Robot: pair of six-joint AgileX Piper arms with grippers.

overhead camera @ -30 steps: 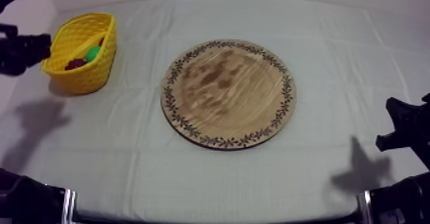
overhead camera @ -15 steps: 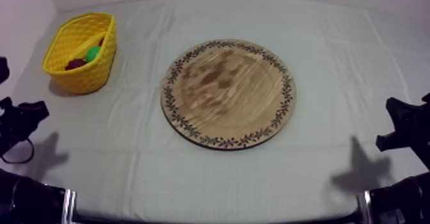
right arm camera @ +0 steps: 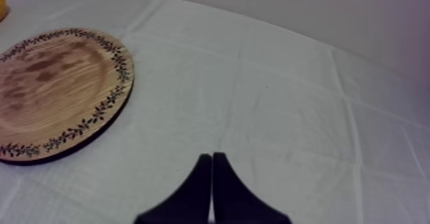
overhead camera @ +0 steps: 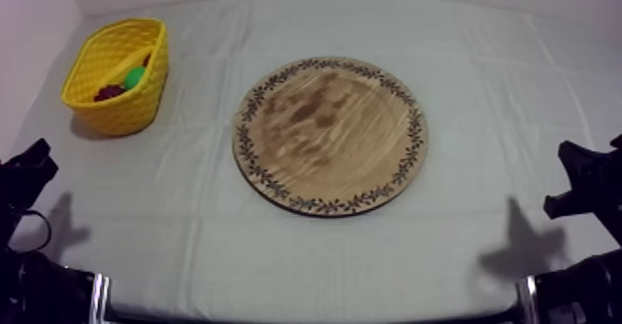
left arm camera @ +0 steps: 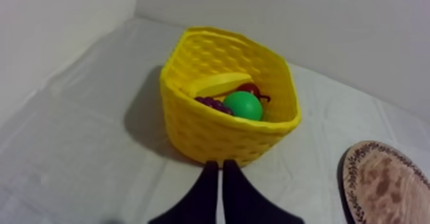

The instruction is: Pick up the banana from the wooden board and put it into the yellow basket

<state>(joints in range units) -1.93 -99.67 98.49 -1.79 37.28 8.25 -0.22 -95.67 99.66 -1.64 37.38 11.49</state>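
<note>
The yellow basket (overhead camera: pixel 130 110) stands at the table's far left. In the left wrist view the basket (left arm camera: pixel 217 134) holds the banana (left arm camera: pixel 217 84), lying against its back wall, with a green pear (left arm camera: pixel 243 105), dark grapes (left arm camera: pixel 213 104) and a small red fruit (left arm camera: pixel 251 89). The round wooden board (overhead camera: pixel 330 135) in the middle carries nothing. My left gripper (overhead camera: pixel 39 152) hangs well above the table at the left, shut on nothing, its tips (left arm camera: pixel 220 164) a short way in front of the basket. My right gripper (overhead camera: pixel 569 156) hangs above the table at the right, shut (right arm camera: pixel 212 156), well clear of the board (right arm camera: pixel 57 92).
The grey-white cloth lies flat all round the board. The board's patterned rim (left arm camera: pixel 384 182) lies to the side of the basket as the left wrist sees it. A pale wall runs close behind the basket.
My left gripper has drawn back from beside the basket to the table's lower left edge. Nothing else has moved.
</note>
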